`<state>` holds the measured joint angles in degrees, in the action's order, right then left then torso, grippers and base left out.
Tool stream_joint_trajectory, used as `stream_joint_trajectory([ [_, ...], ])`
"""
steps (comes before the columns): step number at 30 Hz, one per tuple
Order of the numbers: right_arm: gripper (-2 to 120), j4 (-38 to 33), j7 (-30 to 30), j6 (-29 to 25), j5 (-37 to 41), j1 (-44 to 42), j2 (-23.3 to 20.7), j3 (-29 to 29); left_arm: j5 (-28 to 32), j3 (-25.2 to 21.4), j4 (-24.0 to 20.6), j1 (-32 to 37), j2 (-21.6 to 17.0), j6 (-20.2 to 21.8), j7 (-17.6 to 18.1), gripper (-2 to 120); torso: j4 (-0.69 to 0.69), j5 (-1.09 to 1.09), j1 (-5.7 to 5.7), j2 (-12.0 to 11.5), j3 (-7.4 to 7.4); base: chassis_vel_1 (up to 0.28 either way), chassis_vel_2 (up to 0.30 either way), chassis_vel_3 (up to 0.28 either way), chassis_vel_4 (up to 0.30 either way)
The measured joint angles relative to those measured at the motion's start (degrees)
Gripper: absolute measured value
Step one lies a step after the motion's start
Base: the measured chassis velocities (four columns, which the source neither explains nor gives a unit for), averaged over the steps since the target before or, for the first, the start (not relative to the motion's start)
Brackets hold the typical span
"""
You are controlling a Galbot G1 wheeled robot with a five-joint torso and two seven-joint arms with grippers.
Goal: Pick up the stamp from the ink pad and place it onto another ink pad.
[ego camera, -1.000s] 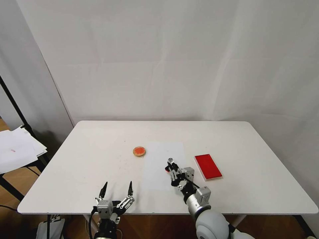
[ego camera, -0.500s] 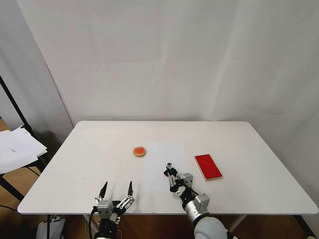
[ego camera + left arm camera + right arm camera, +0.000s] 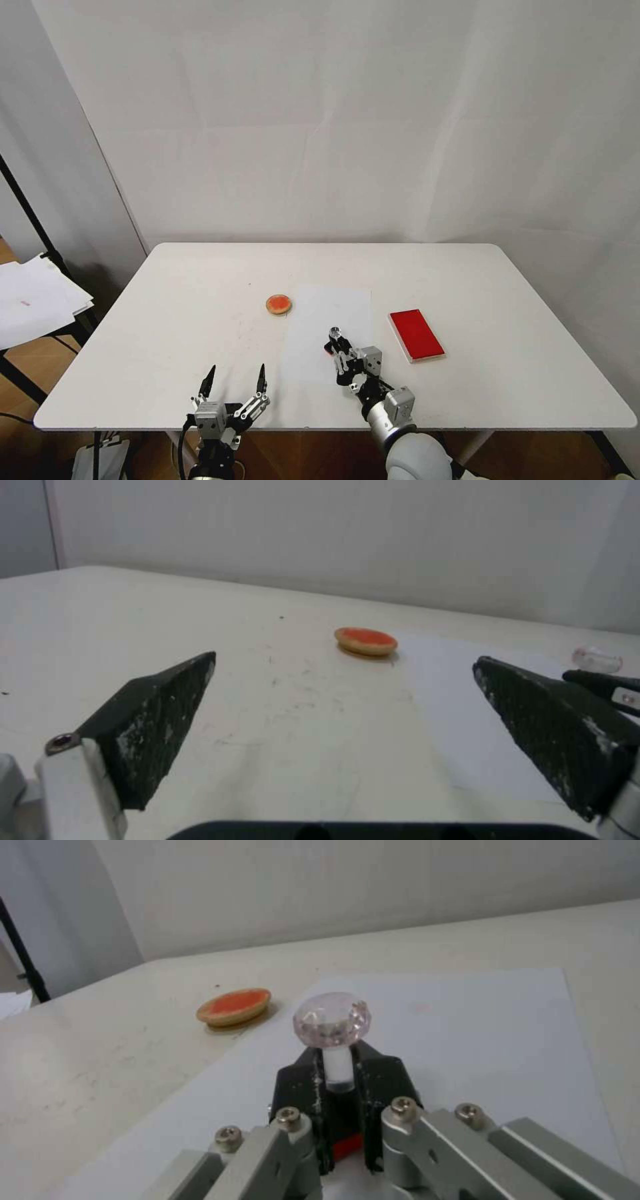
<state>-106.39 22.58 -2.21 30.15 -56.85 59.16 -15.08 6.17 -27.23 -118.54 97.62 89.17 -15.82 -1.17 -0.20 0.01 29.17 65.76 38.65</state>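
The stamp (image 3: 335,333) has a clear faceted knob (image 3: 331,1020) and a pale stem, and my right gripper (image 3: 339,348) is shut on that stem. It is held over the white paper sheet (image 3: 320,312), between the two pads. The red rectangular ink pad (image 3: 417,335) lies flat to its right, bare. The small round orange pad (image 3: 279,304) (image 3: 235,1006) lies to the left, at the paper's far corner. My left gripper (image 3: 233,383) waits open near the table's front edge, with the round pad (image 3: 366,641) beyond its black fingers (image 3: 160,710).
The white table (image 3: 500,280) carries just the paper sheet (image 3: 467,1030) and the two pads. A stand with loose white papers (image 3: 33,300) sits off the table's left side. White walls close in behind and at the sides.
My right gripper has carried the stamp a little to the left and toward the table's near edge, over the paper. The left arm has stayed still.
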Motion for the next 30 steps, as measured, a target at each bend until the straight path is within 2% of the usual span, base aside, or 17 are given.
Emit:
stream_joint_trajectory([
  [4, 7, -4.11, -2.59, -3.07, -1.13, 0.93, -0.82, 3.01, 0.00, -0.01, 0.00, -0.01, -0.01, 0.00, 0.00, 102, -0.01, -0.02, 0.02, -0.01, 0.01, 0.000, 0.000, 0.000, 0.000],
  [8, 7, -5.20, -3.33, -3.84, -0.37, 1.96, -1.26, 2.76, 0.00, -0.01, 0.00, 0.00, -0.01, 0.00, 0.00, 102, -0.01, -0.02, 0.02, -0.01, 0.00, 0.000, 0.000, 0.000, 0.000],
  [17, 7, -0.46, -4.19, -4.64, 2.57, 8.20, 0.33, -3.32, 0.00, -0.01, 0.00, 0.00, -0.01, 0.00, 0.00, 102, -0.01, -0.02, 0.01, -0.01, 0.00, 0.000, 0.000, 0.000, 0.000],
  [23, 7, 4.13, -4.30, -4.03, 8.29, 16.09, 1.98, -8.23, 0.00, -0.01, 0.00, 0.00, 0.00, 0.00, 0.00, 102, 0.00, -0.02, 0.01, -0.01, 0.00, 0.000, 0.000, 0.000, 0.000],
  [30, 7, 10.05, -4.34, -3.45, 10.83, 22.14, 5.32, -12.60, 0.00, -0.01, 0.00, 0.00, -0.01, 0.00, 0.00, 102, -0.01, -0.02, 0.01, -0.01, 0.00, 0.000, 0.000, 0.000, 0.000],
])
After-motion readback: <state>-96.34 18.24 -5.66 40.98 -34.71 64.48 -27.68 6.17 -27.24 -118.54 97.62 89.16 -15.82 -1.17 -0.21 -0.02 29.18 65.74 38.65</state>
